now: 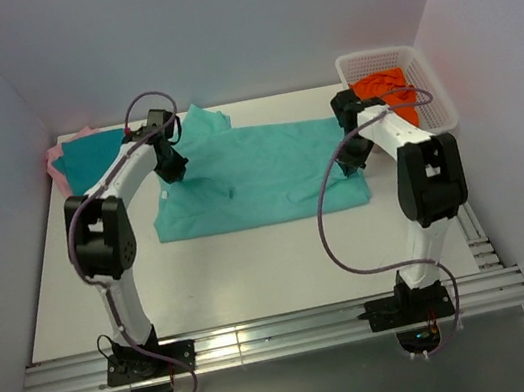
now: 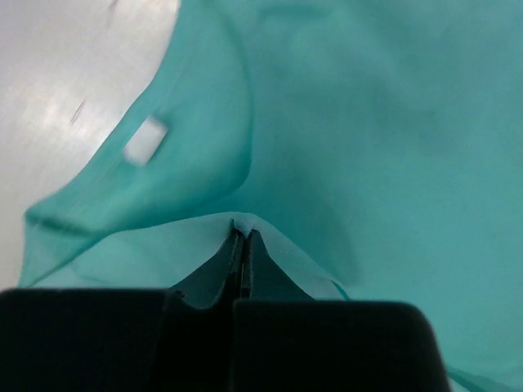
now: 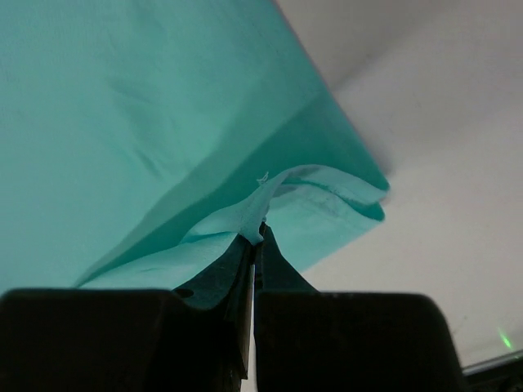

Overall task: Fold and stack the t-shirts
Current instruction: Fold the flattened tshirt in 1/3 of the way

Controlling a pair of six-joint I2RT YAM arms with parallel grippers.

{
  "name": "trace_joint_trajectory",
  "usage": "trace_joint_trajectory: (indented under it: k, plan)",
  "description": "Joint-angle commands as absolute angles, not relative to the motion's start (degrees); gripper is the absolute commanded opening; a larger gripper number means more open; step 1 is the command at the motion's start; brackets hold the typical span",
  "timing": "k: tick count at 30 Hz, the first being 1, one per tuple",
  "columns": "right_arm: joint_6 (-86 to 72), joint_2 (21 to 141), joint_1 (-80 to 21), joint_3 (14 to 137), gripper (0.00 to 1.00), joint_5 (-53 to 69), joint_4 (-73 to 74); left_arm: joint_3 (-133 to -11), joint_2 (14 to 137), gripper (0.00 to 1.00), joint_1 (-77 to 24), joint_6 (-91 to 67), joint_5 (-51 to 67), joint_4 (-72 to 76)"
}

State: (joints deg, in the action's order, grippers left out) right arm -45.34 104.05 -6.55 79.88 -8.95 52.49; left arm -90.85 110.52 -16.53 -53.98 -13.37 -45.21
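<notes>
The light mint-green t-shirt lies spread across the middle of the table, partly folded. My left gripper is at its left edge, near the collar. In the left wrist view that gripper is shut on a pinched fold of the mint cloth, and a white label shows at the neckline. My right gripper is at the shirt's right edge. In the right wrist view it is shut on a raised hem of the same shirt. A darker teal t-shirt lies folded at the back left on a pink one.
A white mesh basket with an orange cloth inside stands at the back right corner. White walls close in the left, back and right sides. Metal rails run along the near edge by the arm bases.
</notes>
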Motion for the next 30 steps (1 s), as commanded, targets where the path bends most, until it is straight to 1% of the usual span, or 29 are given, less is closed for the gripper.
trace_joint_trajectory:
  k: [1,5,8,9,10,12,13,14,15,16,17,18,19,20,22,23,24,25,26,27,30]
  plan:
    - [-47.1,108.9,-6.2,85.3,0.0,-11.9,54.8,-100.4,119.0,0.0,-15.4,-47.4,-11.7,-41.8]
    - [-49.4,112.0,-5.7,86.2,0.0,-13.7,55.6,-111.9,127.0,0.0,-13.5,-45.7,-8.1,-43.5]
    - [-51.0,112.5,-4.9,85.7,0.0,-14.3,55.5,-115.4,130.2,0.0,-12.6,-44.6,-6.9,-43.8]
    - [-51.9,112.7,-4.8,85.7,0.0,-14.9,55.9,-115.6,130.7,0.03,-12.4,-44.0,-6.6,-43.2]
    - [-52.3,112.8,-4.7,85.6,0.0,-15.6,56.2,-115.5,130.9,0.04,-12.3,-43.4,-6.4,-42.7]
    - [-52.6,112.7,-4.3,85.0,0.0,-15.6,55.5,-114.8,130.6,0.2,-12.3,-43.1,-6.9,-42.6]
    - [-53.0,112.6,-4.1,85.0,0.0,-16.5,55.7,-114.4,129.8,0.23,-12.1,-43.0,-7.0,-42.6]
    - [-53.3,112.3,-3.8,84.6,0.0,-16.8,55.5,-112.7,129.2,0.24,-12.1,-42.9,-7.3,-42.1]
    - [-53.3,112.2,-3.8,84.5,0.0,-16.8,55.1,-112.0,128.2,0.27,-12.0,-43.0,-7.8,-42.1]
    - [-53.4,112.1,-3.6,84.1,0.0,-16.7,54.8,-111.4,127.7,0.46,-11.8,-43.1,-8.0,-42.3]
    - [-53.5,112.1,-3.3,84.0,0.0,-16.8,54.8,-110.3,127.3,0.58,-11.7,-42.9,-8.3,-42.5]
    - [-53.8,112.1,-3.2,84.0,0.0,-16.8,54.7,-109.9,126.9,0.62,-11.6,-42.7,-8.4,-42.6]
    - [-53.7,112.5,-3.0,83.8,0.0,-16.5,54.5,-109.4,126.0,0.76,-11.3,-42.5,-9.0,-43.1]
    - [-53.6,112.8,-2.9,84.1,0.0,-15.9,54.1,-108.8,125.6,0.85,-11.3,-42.2,-9.5,-43.5]
    - [-53.3,114.1,-2.7,84.6,0.02,-15.6,54.2,-108.0,123.9,0.92,-11.1,-41.8,-10.5,-43.9]
    - [-53.0,114.3,-2.7,85.3,0.1,-15.3,54.1,-107.1,123.1,0.93,-11.0,-41.5,-11.0,-44.1]
    - [-52.8,114.7,-2.6,85.7,0.43,-15.4,54.1,-106.4,122.3,0.93,-10.9,-41.5,-11.4,-44.2]
    - [-52.6,115.0,-2.6,86.0,0.67,-15.5,54.1,-105.7,120.3,0.93,-10.8,-41.4,-12.5,-44.3]
    - [-51.9,115.0,-2.6,87.2,0.94,-15.6,54.1,-104.4,119.1,0.93,-10.8,-41.6,-12.9,-44.6]
    - [-51.5,114.8,-2.6,87.9,1.0,-16.0,54.1,-103.7,116.7,0.93,-10.6,-41.8,-13.5,-44.9]
    - [-49.8,114.0,-2.6,91.8,1.0,-17.4,55.5,-100.5,112.3,0.93,-10.6,-43.7,-16.8,-46.1]
